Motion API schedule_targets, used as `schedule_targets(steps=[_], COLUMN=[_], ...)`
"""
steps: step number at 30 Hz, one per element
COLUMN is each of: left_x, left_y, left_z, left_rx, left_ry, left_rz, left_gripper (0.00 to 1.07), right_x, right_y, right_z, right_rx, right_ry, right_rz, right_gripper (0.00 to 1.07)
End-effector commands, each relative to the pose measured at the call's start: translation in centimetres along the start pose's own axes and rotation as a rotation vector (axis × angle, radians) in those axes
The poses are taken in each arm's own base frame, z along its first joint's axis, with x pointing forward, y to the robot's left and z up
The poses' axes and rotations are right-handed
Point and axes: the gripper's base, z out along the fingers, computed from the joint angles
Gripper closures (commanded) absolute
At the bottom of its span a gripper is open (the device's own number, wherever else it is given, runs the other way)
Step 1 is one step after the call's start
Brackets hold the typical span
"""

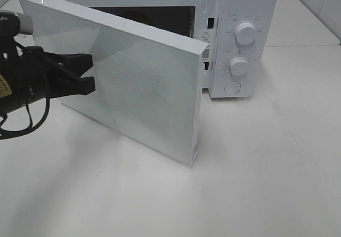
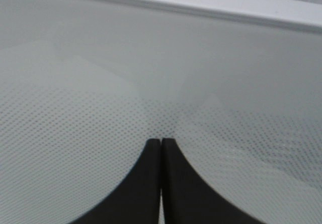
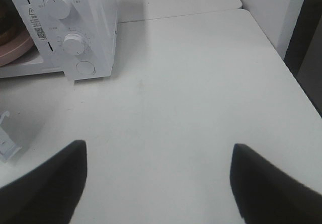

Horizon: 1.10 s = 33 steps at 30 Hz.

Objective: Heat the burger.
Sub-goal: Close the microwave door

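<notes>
The white microwave (image 1: 261,2) stands at the back of the table with its door (image 1: 144,88) swung partway open. My left gripper (image 1: 91,74) is shut with nothing in it, and its tips rest against the door's outer face (image 2: 161,83). In the left wrist view the left gripper (image 2: 161,140) shows both fingers pressed together. My right gripper (image 3: 157,146) hangs open over the bare table, right of the microwave (image 3: 95,27), holding nothing. The burger is partly hidden. Only the rim of a pink plate (image 3: 12,50) and part of the brown burger on it show inside the cavity.
Two round knobs (image 1: 245,33) (image 1: 238,66) and a round button (image 1: 233,87) sit on the microwave's control panel. The white table (image 1: 266,168) spreads in front and to the right. Its right edge (image 3: 292,78) runs beside a white wall.
</notes>
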Motion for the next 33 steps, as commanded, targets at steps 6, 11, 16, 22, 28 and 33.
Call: schedule_targets(steps=[6, 11, 16, 22, 28, 33], left_x=[-0.4, -0.7, -1.1, -1.5, -1.8, -2.3], left_y=[-1.5, -2.1, -2.6, -3.1, -3.5, -3.7], left_z=[3.1, 4.8, 6.4, 8.4, 10.3, 11.9], left_rx=[0.033, 0.036, 0.049, 0.057, 0.055, 0.052], left_ry=[-0.003, 0.014, 0.001, 0.007, 0.012, -0.011], left_rz=[0.003, -0.003, -0.002, 0.003, -0.007, -0.021], left_gripper=[1.07, 1.07, 1.07, 1.07, 1.07, 1.07], right_x=[0.2, 0.2, 0.2, 0.2, 0.2, 0.2], right_y=[-0.1, -0.1, -0.1, -0.1, -0.1, -0.1], right_z=[-0.3, -0.3, -0.3, -0.3, -0.3, -0.3], right_rx=[0.000, 0.000, 0.001, 0.000, 0.000, 0.000], right_ry=[-0.025, -0.025, -0.025, -0.025, -0.025, -0.025], right_rz=[0.013, 0.013, 0.013, 0.013, 0.013, 0.013], right_gripper=[0.31, 0.31, 0.31, 0.31, 0.31, 0.31])
